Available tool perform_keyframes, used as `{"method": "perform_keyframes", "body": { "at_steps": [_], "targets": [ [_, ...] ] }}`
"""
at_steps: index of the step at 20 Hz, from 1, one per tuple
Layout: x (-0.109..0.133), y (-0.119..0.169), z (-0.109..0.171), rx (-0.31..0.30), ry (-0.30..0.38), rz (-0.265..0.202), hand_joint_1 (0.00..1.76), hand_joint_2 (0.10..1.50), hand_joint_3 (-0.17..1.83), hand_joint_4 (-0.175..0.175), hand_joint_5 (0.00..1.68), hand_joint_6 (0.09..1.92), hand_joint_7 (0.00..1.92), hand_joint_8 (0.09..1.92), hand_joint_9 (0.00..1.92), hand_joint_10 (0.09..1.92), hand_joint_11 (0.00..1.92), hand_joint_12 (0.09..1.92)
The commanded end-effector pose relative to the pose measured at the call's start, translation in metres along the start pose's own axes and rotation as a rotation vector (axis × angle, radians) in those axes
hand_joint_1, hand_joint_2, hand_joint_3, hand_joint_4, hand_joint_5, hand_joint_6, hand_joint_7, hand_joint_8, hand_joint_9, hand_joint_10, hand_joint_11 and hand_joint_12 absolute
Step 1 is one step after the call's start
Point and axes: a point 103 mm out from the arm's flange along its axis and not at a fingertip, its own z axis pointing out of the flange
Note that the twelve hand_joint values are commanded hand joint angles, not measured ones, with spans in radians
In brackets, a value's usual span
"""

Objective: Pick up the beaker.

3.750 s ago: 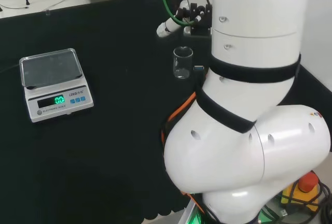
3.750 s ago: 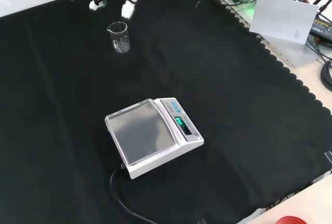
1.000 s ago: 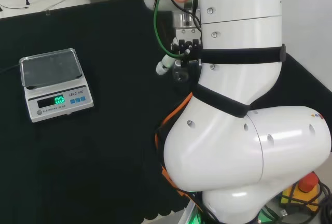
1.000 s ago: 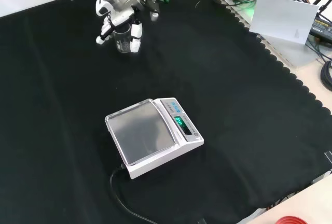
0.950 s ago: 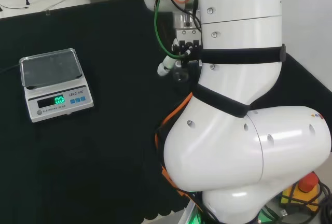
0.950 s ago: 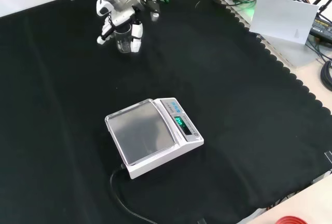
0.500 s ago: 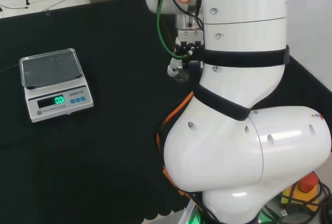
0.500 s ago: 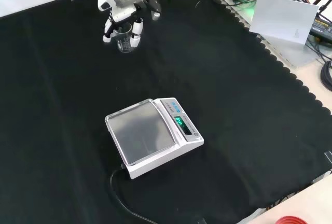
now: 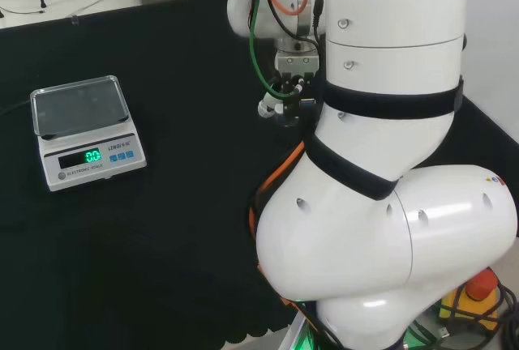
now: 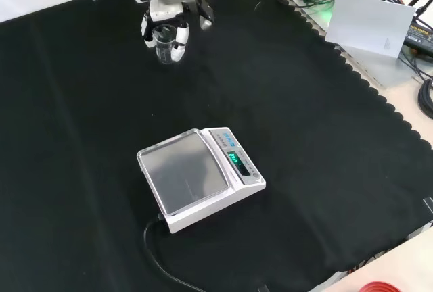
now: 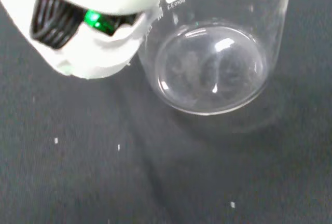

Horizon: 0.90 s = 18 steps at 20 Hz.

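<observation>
Fingers point(image 10: 180, 38) of mine curl around the beaker point(image 10: 164, 43) at the desk's point(image 10: 304, 143) far edge in the front view. Grasp looks made; whether it has left the cloth I cannot tell, so the lift remains.

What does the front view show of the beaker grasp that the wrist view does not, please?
The front view alone shows the hand with its fingers curled round the beaker, the scale nearer the camera on the black cloth, and cables beyond the cloth's edge. The wrist view alone looks at the beaker's round base from close by; it appears empty, with printed markings on its wall. Both show the clear beaker, part of the hand and the black cloth.
</observation>
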Motion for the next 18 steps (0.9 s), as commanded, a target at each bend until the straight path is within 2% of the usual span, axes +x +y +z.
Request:
{"method": "perform_keyframes", "body": {
  "at_steps": [1, 10, 18],
  "targets": [
    [0.001, -0.001, -0.014, -0.04, 0.014, 0.005, 1.3, 0.52, 0.92, 0.032, 1.27, 0.73, 1.29, 0.86, 1.49, 0.53, 1.53, 0.59],
    [0.023, -0.004, -0.076, -0.099, 0.015, -0.066, 1.3, 0.5, 0.94, 0.025, 1.27, 0.75, 1.29, 0.89, 1.5, 0.54, 1.53, 0.59],
    [0.071, -0.01, -0.126, -0.149, 0.027, -0.139, 1.3, 0.5, 0.95, 0.019, 1.26, 0.76, 1.29, 0.9, 1.5, 0.54, 1.53, 0.58]
  ]
}}
